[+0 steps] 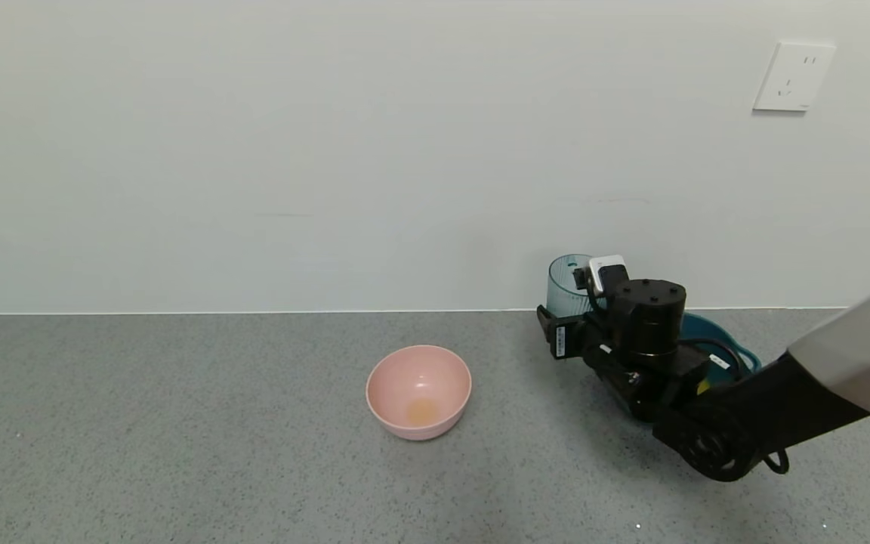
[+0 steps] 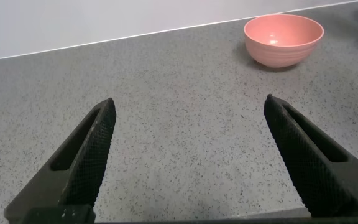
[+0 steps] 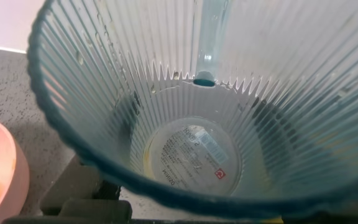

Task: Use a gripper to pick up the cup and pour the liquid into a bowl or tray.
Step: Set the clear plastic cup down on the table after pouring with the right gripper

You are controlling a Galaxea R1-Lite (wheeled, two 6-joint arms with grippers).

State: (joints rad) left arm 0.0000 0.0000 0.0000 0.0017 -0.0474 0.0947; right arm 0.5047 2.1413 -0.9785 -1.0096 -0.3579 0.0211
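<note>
Head view: right gripper (image 1: 584,306) clamped on cup (image 1: 565,287), held just left of teal basin (image 1: 714,336); pink bowl (image 1: 418,391) well left. Left wrist: left gripper (image 2: 188,155) wide open, nothing held, over counter (image 2: 179,112). Right wrist: cup looks empty.

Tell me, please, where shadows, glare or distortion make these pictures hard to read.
Head view: even light; the right gripper and its arm hide most of the teal basin.
Right wrist view: the ribbed cup fills the frame, its wall blurring what lies behind.
Left wrist view: the pink bowl shows clearly, without glare.
</note>
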